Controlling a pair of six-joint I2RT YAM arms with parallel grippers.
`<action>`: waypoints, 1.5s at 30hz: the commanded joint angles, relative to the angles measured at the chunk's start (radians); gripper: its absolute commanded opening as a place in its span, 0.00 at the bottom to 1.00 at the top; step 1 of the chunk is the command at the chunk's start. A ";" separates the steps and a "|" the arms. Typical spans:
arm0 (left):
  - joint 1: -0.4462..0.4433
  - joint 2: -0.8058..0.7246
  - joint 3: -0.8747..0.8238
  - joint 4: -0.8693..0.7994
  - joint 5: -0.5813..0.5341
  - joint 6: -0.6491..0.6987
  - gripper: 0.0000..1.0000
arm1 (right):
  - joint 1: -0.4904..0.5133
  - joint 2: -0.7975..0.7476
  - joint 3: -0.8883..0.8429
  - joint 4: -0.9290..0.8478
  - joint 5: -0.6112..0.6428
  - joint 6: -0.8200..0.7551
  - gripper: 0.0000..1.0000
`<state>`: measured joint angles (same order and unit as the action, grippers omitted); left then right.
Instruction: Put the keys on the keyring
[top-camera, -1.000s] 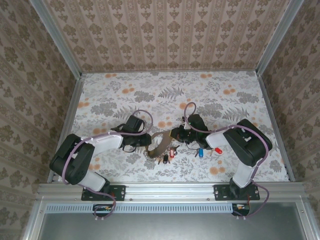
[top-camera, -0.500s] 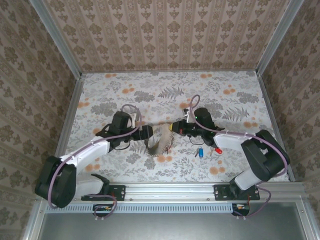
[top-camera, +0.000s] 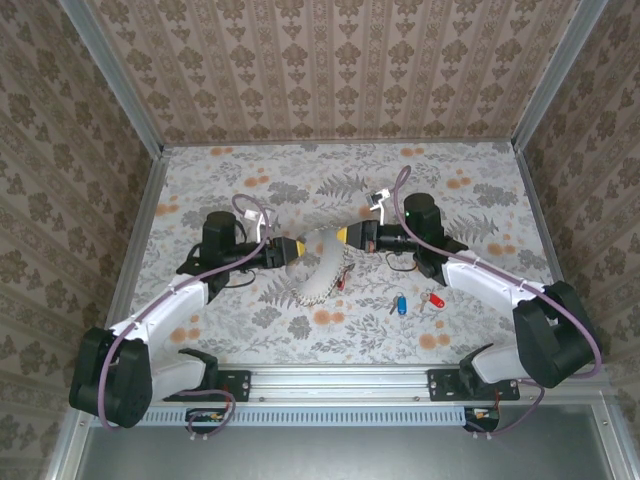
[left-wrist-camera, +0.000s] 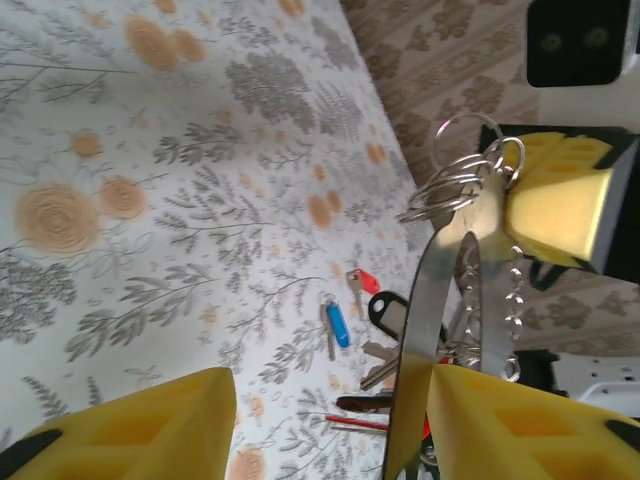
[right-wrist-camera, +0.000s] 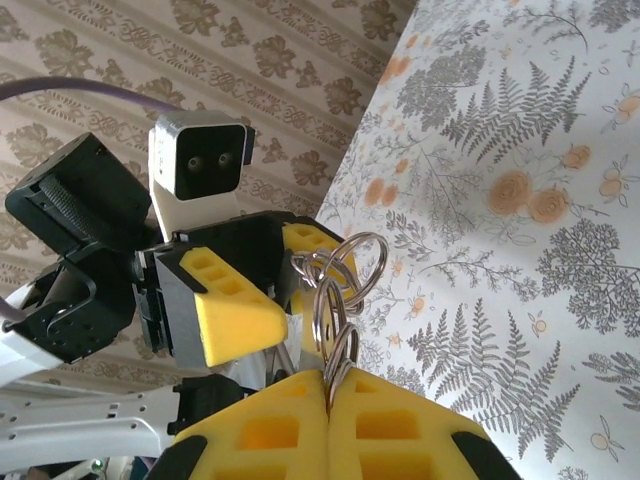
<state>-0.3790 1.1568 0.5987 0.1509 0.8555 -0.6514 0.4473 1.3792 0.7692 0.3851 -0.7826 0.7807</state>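
Keyring (top-camera: 318, 272): we see the large hoop held up between the two grippers near the middle of the table (top-camera: 470, 200), a pale grey band from above. From the left wrist it reads as a thin edge-on band rising to the right gripper's tip. We cannot tell whether its low end clears the table.
Wire rings (right-wrist-camera: 335, 290): a small cluster of thin silver loops sits at the hoop's upper end.
Right gripper (top-camera: 345, 236): its yellow pads (right-wrist-camera: 300, 430) are pressed together, with the wire rings pinched in the seam between them.
Left gripper (top-camera: 293, 250): its jaws stand apart. From its own wrist we see the band just beside one pad (left-wrist-camera: 520, 425), while the other pad (left-wrist-camera: 140, 435) is well clear of it. We cannot tell whether the band touches the near pad.
Chain (left-wrist-camera: 515, 300): a fine silver chain hangs beside the band, below the wire rings.
Blue key (left-wrist-camera: 338, 326): it lies flat on the table, apart from the hoop, on the right arm's side.
Red key (left-wrist-camera: 364, 282): it lies on the table just beside the blue key.
Black key (left-wrist-camera: 395, 308): it is close against the band with silver blades around it. We cannot tell whether it is threaded on.
Table cover: grey fern leaves and orange flowers on white.
Walls (top-camera: 330, 60): tan paper with a repeating ornament.
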 joint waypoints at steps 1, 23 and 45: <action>0.005 -0.025 0.036 0.056 0.076 -0.032 0.43 | -0.007 -0.020 0.046 -0.026 -0.074 -0.039 0.07; -0.003 -0.125 0.312 -0.398 0.025 0.272 0.00 | -0.067 -0.249 0.097 -0.413 0.336 -0.278 0.50; -0.293 0.320 1.149 -1.235 -0.354 0.703 0.00 | -0.041 -0.668 -0.230 -0.269 0.417 -0.868 0.45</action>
<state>-0.6544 1.4628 1.6466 -1.0122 0.4412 0.0196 0.3893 0.7555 0.5861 0.0738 -0.2821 -0.0048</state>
